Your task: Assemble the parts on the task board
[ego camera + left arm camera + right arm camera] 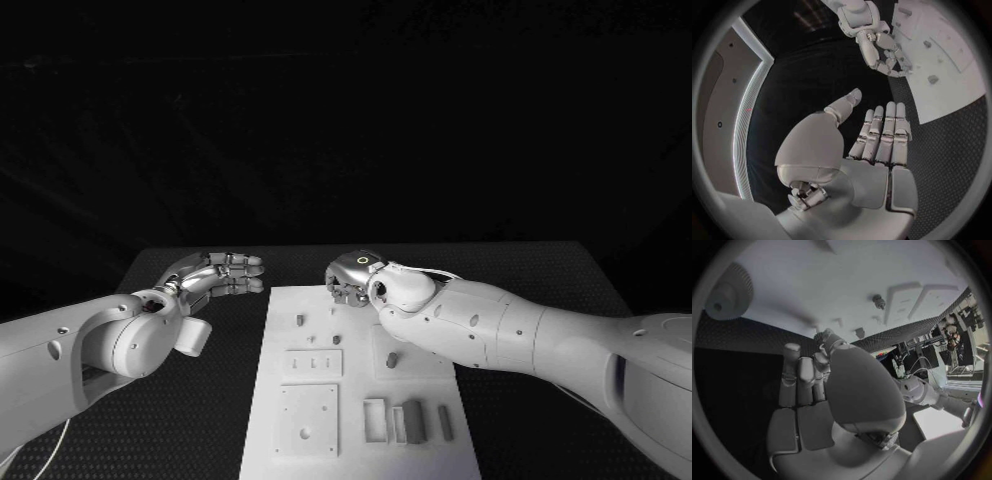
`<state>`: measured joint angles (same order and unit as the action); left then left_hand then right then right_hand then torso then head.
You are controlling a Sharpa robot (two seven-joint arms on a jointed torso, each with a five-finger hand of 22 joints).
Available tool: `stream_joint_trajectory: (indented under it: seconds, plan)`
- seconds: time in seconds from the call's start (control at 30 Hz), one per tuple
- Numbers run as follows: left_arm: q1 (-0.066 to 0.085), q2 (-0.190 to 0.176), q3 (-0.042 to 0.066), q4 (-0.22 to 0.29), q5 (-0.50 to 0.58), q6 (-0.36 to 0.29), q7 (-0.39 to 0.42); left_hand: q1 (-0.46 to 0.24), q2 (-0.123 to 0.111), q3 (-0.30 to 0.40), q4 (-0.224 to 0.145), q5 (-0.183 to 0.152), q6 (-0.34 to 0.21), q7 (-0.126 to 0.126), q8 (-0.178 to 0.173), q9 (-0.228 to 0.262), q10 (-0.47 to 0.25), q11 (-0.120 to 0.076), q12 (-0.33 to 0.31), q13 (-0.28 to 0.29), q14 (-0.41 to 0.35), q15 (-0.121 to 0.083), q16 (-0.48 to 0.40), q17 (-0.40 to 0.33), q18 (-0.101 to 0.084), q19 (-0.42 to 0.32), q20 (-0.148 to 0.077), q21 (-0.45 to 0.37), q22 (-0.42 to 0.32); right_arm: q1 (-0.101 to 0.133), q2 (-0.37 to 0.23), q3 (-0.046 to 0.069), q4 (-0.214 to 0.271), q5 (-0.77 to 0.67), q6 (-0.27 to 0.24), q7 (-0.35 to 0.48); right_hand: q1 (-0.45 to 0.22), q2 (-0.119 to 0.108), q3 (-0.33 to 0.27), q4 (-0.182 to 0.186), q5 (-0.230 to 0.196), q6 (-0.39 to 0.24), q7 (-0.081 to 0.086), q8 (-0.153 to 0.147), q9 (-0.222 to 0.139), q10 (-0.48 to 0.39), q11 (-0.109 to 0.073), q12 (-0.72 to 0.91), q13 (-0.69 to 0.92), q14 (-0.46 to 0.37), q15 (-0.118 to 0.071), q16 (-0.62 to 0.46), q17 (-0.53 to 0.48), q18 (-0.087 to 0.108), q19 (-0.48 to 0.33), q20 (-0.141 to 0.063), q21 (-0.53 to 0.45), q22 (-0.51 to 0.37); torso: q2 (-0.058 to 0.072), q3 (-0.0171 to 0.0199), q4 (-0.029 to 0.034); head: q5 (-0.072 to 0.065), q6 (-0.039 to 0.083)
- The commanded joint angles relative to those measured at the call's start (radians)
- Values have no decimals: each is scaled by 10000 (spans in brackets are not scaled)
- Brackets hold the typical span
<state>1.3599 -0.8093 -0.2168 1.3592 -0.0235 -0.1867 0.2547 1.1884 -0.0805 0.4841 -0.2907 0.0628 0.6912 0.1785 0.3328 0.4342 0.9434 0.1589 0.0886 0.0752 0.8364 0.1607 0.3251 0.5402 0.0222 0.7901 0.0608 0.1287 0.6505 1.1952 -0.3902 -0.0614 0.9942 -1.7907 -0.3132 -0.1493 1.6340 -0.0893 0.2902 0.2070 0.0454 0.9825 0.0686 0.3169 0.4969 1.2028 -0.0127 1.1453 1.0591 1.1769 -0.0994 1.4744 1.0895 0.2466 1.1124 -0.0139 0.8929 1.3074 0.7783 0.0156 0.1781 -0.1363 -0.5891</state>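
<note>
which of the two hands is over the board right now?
The right hand: it hangs over the board's far end. The left hand is off the board's left side, above the black table, fingers extended and holding nothing.

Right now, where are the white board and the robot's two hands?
board (pixel 289 460), head view, bare near corner of the plate.
left hand (pixel 879 137), left wrist view, on its straightened fingers.
right hand (pixel 351 277), head view, back of the hand over the board's far edge.
</note>
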Motion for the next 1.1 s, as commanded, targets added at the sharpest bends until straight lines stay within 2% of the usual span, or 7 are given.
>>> stream_joint_trajectory:
  seconds: [0.03, 0.1, 0.17, 0.2, 0.33, 0.37, 1.1]
  plan:
    - [4, 31, 7, -2, -21, 170, 77, -85, -15, -70, 11, -54, -11, 29, -35, -9, 53, 1, -71, -15, 58, 19, -35, -3, -32, 78, 11, -39, -13, -3, 69, 2, -83, -151, -44, 15, -406, -9, 202, -242, 43, 370, 285, -70, 36, 26, -14, -134, 20, 107, -181, 48, -56, 152, -152, -82, 83, 182, 6, -2, 3, -1, -6]
    - [4, 26, 7, 5, -21, 166, 75, -85, -15, -70, 11, -54, -11, 28, -36, -10, 53, 0, -72, -16, 58, 18, -36, -3, -32, 78, 11, -40, -13, -3, 99, 2, -113, -151, -45, 21, -551, -25, 307, -403, 26, 381, 280, -92, 45, 28, -10, -144, 32, 108, -181, 63, -68, 152, -163, -78, 84, 179, 2, -6, 5, -5, -17]
    - [4, 32, 7, -2, -21, 167, 77, -85, -15, -71, 10, -54, -11, 27, -36, -10, 52, 0, -74, -16, 57, 18, -37, -2, -32, 78, 11, -41, -13, -3, 136, 2, -133, -150, -46, 28, -1128, -12, 734, -1036, 39, 412, 286, -168, 76, 42, -3, -170, 80, 80, -176, 107, -137, 152, -167, -63, 109, 176, 4, -7, 13, -7, -24]
    - [4, 34, 7, -1, -21, 167, 76, -84, -15, -71, 10, -54, -11, 27, -37, -10, 52, -1, -75, -16, 57, 18, -38, -2, -32, 78, 11, -42, -13, -4, 154, 2, -141, -150, -39, 27, -2572, 98, 1803, -2625, 54, 476, 245, -275, 157, 86, -19, -232, 145, 65, -95, 173, -261, 152, -182, -18, 139, 170, 2, -6, 13, -2, -31]
    - [4, 56, 7, -5, -21, 185, 63, -84, -16, -71, 10, -54, -11, 25, -38, -11, 52, -3, -78, -17, 56, 18, -41, -2, -32, 79, 11, -44, -14, -8, 241, 2, -241, -147, -2, 40, -4553, 404, 3247, -4698, 31, 503, 268, -259, 342, 192, -13, -275, 185, 132, -170, 232, -377, 152, 71, -13, 226, 145, 0, -2, 16, 5, -45]
    - [4, 58, 7, -3, -21, 190, 63, -84, -16, -72, 10, -54, -11, 24, -38, -11, 52, -4, -79, -17, 56, 18, -42, -2, -32, 79, 11, -45, -14, -10, 255, 2, -261, -140, 23, 48, -4878, 423, 3531, -4956, 33, 493, 267, -251, 394, 219, -23, -288, 191, 150, -180, 241, -409, 152, 119, -29, 232, 138, 4, -3, 25, -1, -54]
    - [3, 68, 6, -52, -21, 191, 56, -89, -16, -78, 10, -56, -13, 17, -46, -16, 50, -10, -96, -20, 52, 18, -56, -1, -34, 81, 11, -58, -15, -39, 90, -11, -114, 96, -56, 118, -4995, 389, 3721, -4979, 31, 462, 269, -243, 452, 232, -34, -297, 204, 151, -188, 250, -440, 151, 144, -60, 244, 145, -13, 0, -7, 7, -115]
